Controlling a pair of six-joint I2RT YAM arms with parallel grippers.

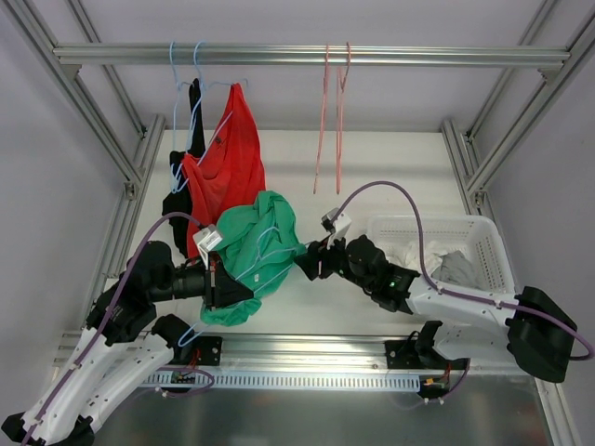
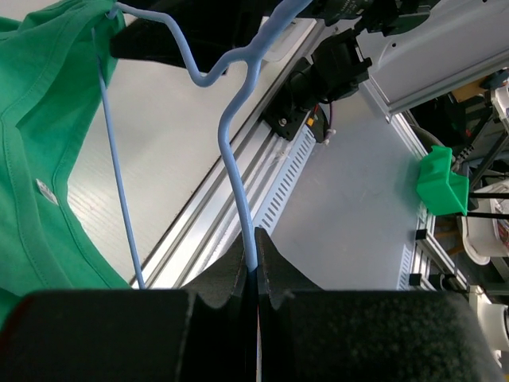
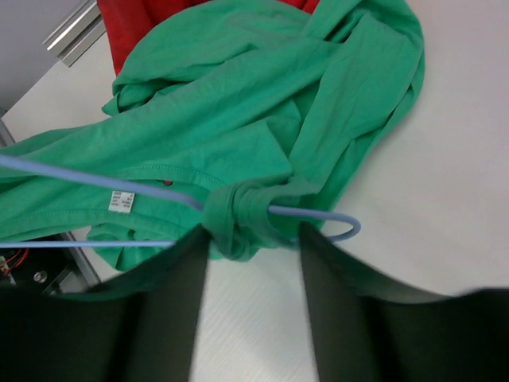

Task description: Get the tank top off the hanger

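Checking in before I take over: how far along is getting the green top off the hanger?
Done: the left hand is clamped on the blue hanger. In hand: the right hand straddles the strap bunched at the hanger's end, fingers apart, not gripping yet. Left: grip the strap and pull the top clear; it is still threaded on the wire.

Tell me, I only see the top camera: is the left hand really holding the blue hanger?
Observer: Yes. The left wrist view shows the left hand shut on the blue hanger wire.
Operator: What's the other hand doing?
Observer: In the right wrist view, the right hand has its fingers either side of the green tank top's bunched strap.
Operator: Is the strap off?
Observer: No, it wraps around the hanger's end there.
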